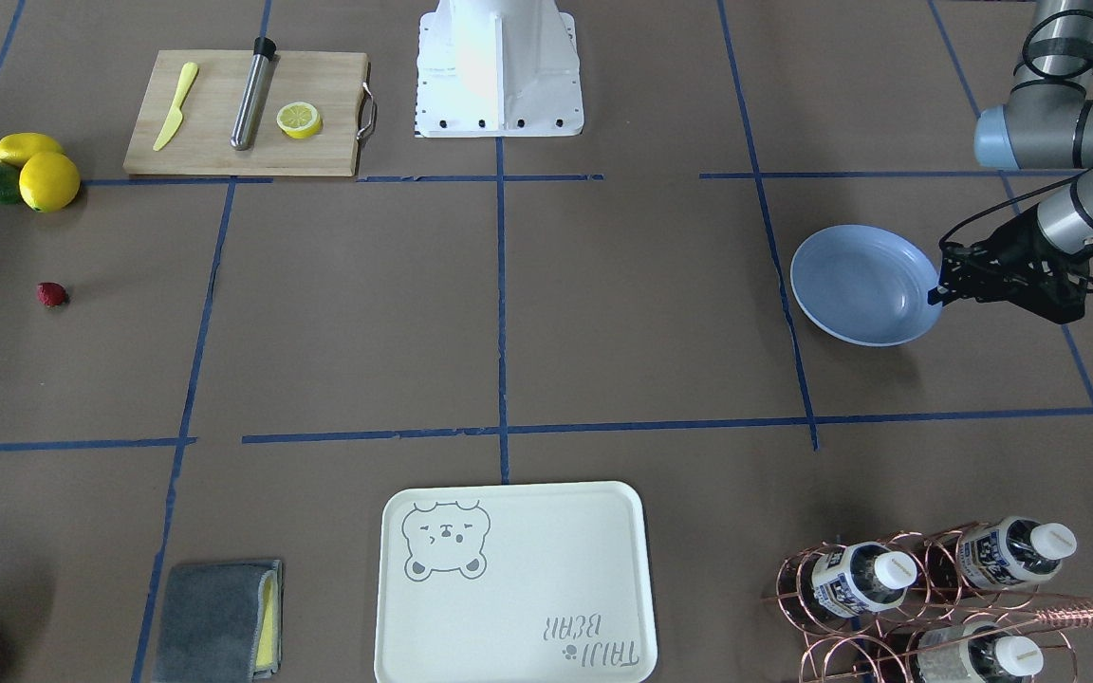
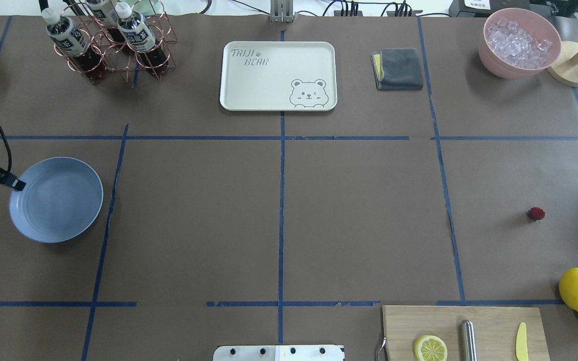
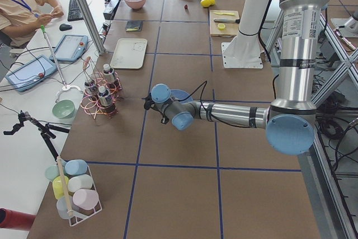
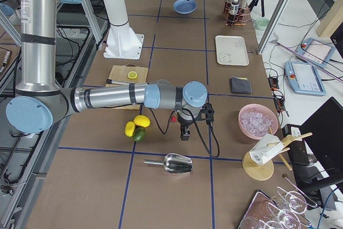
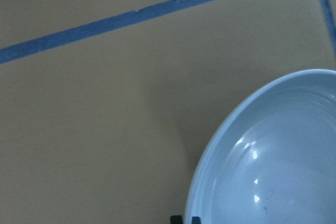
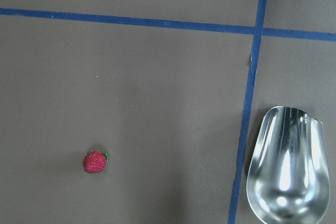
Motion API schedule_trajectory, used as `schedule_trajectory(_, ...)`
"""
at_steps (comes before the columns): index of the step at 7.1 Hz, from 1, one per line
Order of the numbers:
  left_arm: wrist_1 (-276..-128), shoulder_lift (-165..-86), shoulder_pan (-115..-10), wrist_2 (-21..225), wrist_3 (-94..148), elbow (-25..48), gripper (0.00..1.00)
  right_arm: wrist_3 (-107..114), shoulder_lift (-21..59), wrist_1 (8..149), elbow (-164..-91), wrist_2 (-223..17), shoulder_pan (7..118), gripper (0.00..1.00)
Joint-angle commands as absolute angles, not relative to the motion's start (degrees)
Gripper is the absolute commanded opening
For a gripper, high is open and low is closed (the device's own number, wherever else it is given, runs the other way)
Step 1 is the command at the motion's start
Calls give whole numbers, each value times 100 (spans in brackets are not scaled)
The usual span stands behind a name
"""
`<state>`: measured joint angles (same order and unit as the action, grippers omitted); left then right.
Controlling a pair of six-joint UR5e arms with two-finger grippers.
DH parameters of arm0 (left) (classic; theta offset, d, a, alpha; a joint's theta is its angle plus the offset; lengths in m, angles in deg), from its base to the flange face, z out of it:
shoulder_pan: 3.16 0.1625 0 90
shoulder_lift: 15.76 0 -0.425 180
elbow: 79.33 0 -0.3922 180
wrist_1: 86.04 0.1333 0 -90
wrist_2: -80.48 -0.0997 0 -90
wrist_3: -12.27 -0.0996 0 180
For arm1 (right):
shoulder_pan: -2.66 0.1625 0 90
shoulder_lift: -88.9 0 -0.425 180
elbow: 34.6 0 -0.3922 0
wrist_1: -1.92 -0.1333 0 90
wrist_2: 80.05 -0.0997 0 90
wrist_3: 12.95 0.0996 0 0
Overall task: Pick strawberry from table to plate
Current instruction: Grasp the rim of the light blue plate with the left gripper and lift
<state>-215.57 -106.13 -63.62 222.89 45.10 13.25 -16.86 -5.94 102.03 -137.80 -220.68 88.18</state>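
The tiny dark-red strawberry lies alone on the brown table, near the lemons. It also shows low and left in the right wrist view. The light blue plate is held up above the other end of the table. My left gripper is at the plate's rim, its two tips close together with the rim between them. My right gripper hangs above the table by the strawberry and shows only in the side view, so I cannot tell whether it is open or shut.
Two lemons and a green fruit lie beside the strawberry. A metal scoop lies to its right in the right wrist view. There is also a cutting board, a bear tray, a bottle rack and an ice bowl.
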Motion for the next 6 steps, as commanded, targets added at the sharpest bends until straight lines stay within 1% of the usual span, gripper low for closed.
schedule_trajectory(1,-21559,-10925,-6354,22462,5669,1804,0,-1682,-594,10167,-13787,-22068,8818,100)
schedule_trajectory(2,-21559,-11302,-6311,22462,6309,1814,0,-1682,-594,10150,-13787,-22085,8818,100)
schedule_trajectory(3,-21567,-11540,-5962,22418,6898,1962,0,-1682,-594,10150,-13778,-22138,8818,100)
schedule_trajectory(4,-21576,-12039,-5567,22296,7757,1989,0,-1682,-594,10150,-13778,-22156,8818,100)
schedule_trajectory(6,-21550,-12944,-4444,21351,9148,1885,0,-1690,-594,10158,-13761,-22165,8818,100)
